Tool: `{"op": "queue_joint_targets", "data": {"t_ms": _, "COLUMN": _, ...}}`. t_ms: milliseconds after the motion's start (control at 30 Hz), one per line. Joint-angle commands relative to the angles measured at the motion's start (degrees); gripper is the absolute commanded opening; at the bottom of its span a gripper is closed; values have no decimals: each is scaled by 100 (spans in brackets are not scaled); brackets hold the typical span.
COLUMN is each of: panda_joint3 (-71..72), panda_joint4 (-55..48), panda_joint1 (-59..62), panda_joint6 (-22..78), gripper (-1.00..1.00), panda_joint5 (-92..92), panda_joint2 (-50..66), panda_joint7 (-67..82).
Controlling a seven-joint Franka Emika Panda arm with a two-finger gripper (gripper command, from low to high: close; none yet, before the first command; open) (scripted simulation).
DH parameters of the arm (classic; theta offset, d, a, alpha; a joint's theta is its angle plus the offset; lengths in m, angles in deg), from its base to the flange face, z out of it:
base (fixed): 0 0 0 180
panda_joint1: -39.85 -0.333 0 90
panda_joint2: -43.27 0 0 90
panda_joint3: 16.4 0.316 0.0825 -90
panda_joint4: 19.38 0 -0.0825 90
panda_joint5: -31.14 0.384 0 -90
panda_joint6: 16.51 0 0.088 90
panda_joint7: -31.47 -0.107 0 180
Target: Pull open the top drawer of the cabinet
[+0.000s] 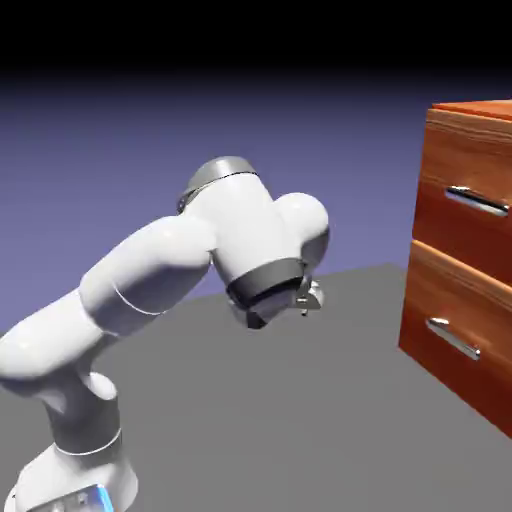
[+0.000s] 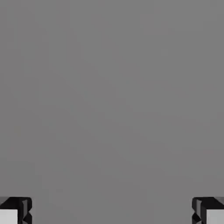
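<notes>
Nothing done yet: top drawer sits flush in the cabinet at 3 o'clock of the exterior view, handle untouched; tool fully spread, empty, facing bare worktop, well apart—approach, grasp, pull all remain.

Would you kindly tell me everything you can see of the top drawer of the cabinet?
The top drawer is the upper of two stacked fronts on the cabinet at the exterior view's right edge. It looks like glossy reddish-brown wood, with a horizontal silver bar handle across its face. It sits shut, flush with the lower drawer beneath it. Nothing touches it: the arm is well to its left, apart from the cabinet. The hand view shows only grey surface, no drawer.
</notes>
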Motion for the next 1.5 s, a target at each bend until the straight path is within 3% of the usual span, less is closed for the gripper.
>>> {"op": "queue_joint_targets", "data": {"t_ms": 0, "panda_joint3": 130, "panda_joint4": -59, "panda_joint1": 91, "panda_joint6": 45, "gripper": 0, "panda_joint5": -198, "panda_joint2": 159, "panda_joint7": 250}}
{"op": "queue_joint_targets", "data": {"t_ms": 833, "panda_joint3": 3359, "panda_joint4": -1515, "panda_joint1": 2354, "panda_joint6": 1162, "gripper": 0, "panda_joint5": -5125, "panda_joint2": 4098, "panda_joint7": 6447}}
{"op": "queue_joint_targets", "data": {"t_ms": 1067, "panda_joint3": 3344, "panda_joint4": -2701, "panda_joint1": 1574, "panda_joint6": 757, "gripper": 0, "panda_joint5": -5154, "panda_joint2": 4005, "panda_joint7": 6586}}
{"op": "queue_joint_targets", "data": {"t_ms": 1100, "panda_joint3": 3344, "panda_joint4": -2701, "panda_joint1": 1574, "panda_joint6": 757, "gripper": -100, "panda_joint5": -5154, "panda_joint2": 4005, "panda_joint7": 6586}}
{"op": "queue_joint_targets", "data": {"t_ms": 1467, "panda_joint3": 3387, "panda_joint4": -626, "panda_joint1": 2973, "panda_joint6": 1436, "gripper": -100, "panda_joint5": -5058, "panda_joint2": 4171, "panda_joint7": 6364}}
